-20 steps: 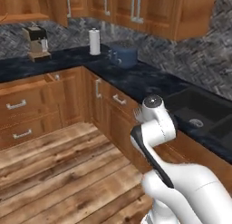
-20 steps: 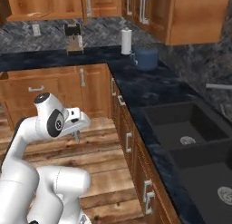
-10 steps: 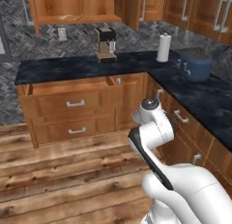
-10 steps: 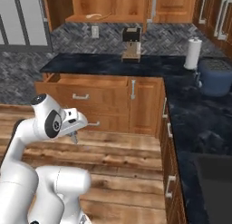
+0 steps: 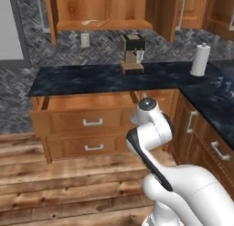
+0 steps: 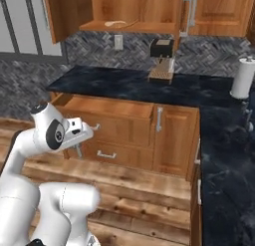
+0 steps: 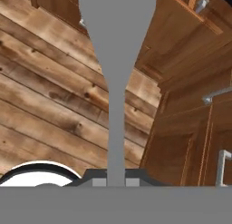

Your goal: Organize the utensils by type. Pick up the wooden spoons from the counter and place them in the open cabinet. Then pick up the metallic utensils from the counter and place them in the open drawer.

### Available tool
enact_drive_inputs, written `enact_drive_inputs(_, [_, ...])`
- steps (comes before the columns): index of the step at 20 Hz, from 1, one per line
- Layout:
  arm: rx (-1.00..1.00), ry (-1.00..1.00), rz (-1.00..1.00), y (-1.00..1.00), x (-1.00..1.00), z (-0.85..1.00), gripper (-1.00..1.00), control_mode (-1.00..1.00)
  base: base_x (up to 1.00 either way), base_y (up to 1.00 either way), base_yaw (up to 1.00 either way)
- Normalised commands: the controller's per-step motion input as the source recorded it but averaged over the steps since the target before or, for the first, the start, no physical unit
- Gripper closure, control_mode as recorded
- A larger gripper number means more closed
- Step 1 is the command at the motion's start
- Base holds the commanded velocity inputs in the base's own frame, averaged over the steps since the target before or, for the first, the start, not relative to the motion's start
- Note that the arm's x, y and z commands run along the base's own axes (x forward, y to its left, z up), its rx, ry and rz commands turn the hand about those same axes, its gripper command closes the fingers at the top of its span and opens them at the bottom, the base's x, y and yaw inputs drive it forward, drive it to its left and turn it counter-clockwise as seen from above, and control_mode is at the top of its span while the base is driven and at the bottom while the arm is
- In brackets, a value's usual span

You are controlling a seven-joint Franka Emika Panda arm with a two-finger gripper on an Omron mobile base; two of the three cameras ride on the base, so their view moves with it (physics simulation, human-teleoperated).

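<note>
Clamped tight by the fingers [image 7: 99, 182] of the gripper [image 7: 116, 182] at the very end of its narrow handle: one of the metallic utensils [image 7: 116, 60], thin, flat and grey, widening toward its far end. Pointed down and outward over the plank floor [image 7: 45, 82], beside lower cabinet fronts. Beyond the folded arm, pulled open under the counter [image 5: 100, 76], the drawer [image 5: 91, 122], its wooden bottom apparently bare. Above, already lying on the shelf of the open cabinet [image 5: 137, 24], a pale wooden spoon [image 5: 93, 22]. On the worktop, a coffee machine [image 5: 132, 53] and a paper towel roll [image 5: 199, 59].

Likely next: lifting the piece up and over the drawer's front. Risks from here: with so short a pinch on so long and slim a blade, pivoting or slipping during the swing; clipping the drawer front or the counter's edge with the wide end; dropping from too high and bouncing out onto the floor.
</note>
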Motion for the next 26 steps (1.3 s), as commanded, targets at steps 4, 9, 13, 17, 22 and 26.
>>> enact_drive_inputs(4, [0.0, 0.0, 0.0, 0.0, 0.0, 0.0, 1.0, 1.0, 0.8, -0.47, 0.25])
enact_drive_inputs(9, [0.0, 0.0, 0.0, 0.0, 0.0, 0.0, 1.0, 1.0, 0.73, -0.48, 0.29])
enact_drive_inputs(13, [0.0, 0.0, 0.0, 0.0, 0.0, 0.0, 1.0, 1.0, 0.69, -0.4, 0.31])
enact_drive_inputs(17, [0.0, 0.0, 0.0, 0.0, 0.0, 0.0, 1.0, 1.0, 0.72, -0.47, 0.26])
enact_drive_inputs(22, [0.0, 0.0, 0.0, 0.0, 0.0, 0.0, 1.0, 1.0, 0.52, -0.41, 0.23])
enact_drive_inputs(26, [0.0, 0.0, 0.0, 0.0, 0.0, 0.0, 1.0, 1.0, 0.11, -0.28, 0.21])
